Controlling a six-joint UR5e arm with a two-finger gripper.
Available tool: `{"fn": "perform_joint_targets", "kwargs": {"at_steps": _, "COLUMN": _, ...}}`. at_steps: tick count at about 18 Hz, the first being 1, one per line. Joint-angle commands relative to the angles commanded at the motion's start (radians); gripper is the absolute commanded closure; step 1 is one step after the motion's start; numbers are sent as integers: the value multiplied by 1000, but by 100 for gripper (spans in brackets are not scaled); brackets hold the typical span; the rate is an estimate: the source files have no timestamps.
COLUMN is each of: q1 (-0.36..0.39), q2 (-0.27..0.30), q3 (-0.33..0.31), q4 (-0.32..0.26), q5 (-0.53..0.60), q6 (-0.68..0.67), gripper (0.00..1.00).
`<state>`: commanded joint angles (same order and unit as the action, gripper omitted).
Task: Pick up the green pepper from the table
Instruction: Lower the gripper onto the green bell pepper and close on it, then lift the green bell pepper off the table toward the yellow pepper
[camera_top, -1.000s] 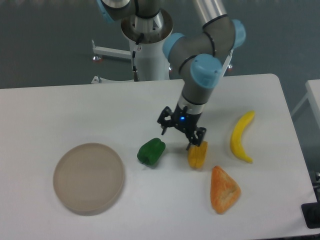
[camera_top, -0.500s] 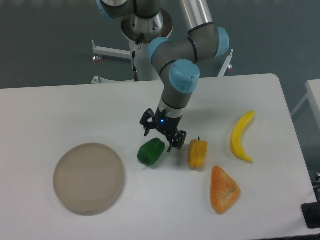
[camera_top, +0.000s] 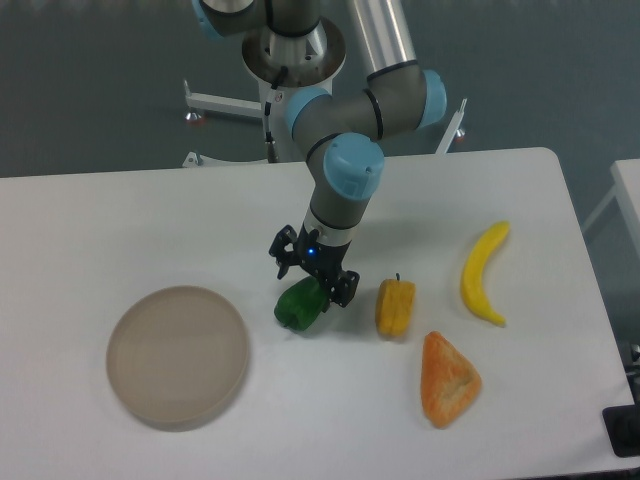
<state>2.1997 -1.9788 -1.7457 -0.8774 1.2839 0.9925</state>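
Note:
The green pepper (camera_top: 297, 306) is small, glossy and dark green, lying on the white table (camera_top: 120, 220) just right of the plate. My gripper (camera_top: 311, 280) hangs right over the pepper's upper part, its two fingers spread open on either side of the pepper's top. One finger shows at the upper left and the other (camera_top: 343, 289) at the right. The gripper hides part of the pepper's top edge. I cannot tell whether the fingers touch the pepper.
A round beige plate (camera_top: 177, 355) lies at the left front. A yellow pepper (camera_top: 394, 307) stands close to the right of the gripper. An orange wedge-shaped item (camera_top: 447, 379) lies front right. A banana (camera_top: 482, 273) lies farther right.
My gripper has moved left, from above the yellow pepper to directly over the green pepper, and has come lower. The objects on the table have not moved.

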Motion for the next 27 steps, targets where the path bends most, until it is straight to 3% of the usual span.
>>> {"fn": "perform_joint_targets", "kwargs": {"at_steps": 1, "q1": 0, "q2": 0, "q3": 2, "q4": 0, "q5": 0, "q6": 5, "gripper": 1}}
{"fn": "perform_joint_targets", "kwargs": {"at_steps": 4, "q1": 0, "q2": 0, "q3": 6, "q4": 0, "q5": -2, "q6": 8, "gripper": 52}}
{"fn": "perform_joint_targets", "kwargs": {"at_steps": 6, "q1": 0, "q2": 0, "q3": 11, "q4": 0, "q5": -2, "q6": 8, "gripper": 65}}
{"fn": "perform_joint_targets", "kwargs": {"at_steps": 11, "q1": 6, "q2": 5, "q3": 23, "q4": -2, "q5": 0, "q6": 9, "gripper": 71}}
{"fn": "perform_joint_targets", "kwargs": {"at_steps": 18, "q1": 46, "q2": 25, "q3": 130, "q4": -20, "q5": 8, "q6": 15, "gripper": 71}}
{"fn": "perform_joint_targets", "kwargs": {"at_steps": 24, "q1": 141, "q2": 8, "q3": 293, "q4": -165, "q5": 31, "q6": 181, "gripper": 71}}
{"fn": "perform_joint_targets", "kwargs": {"at_steps": 27, "q1": 166, "q2": -20, "q3": 359, "q4": -181, "q5": 67, "q6": 245, "gripper": 71}}
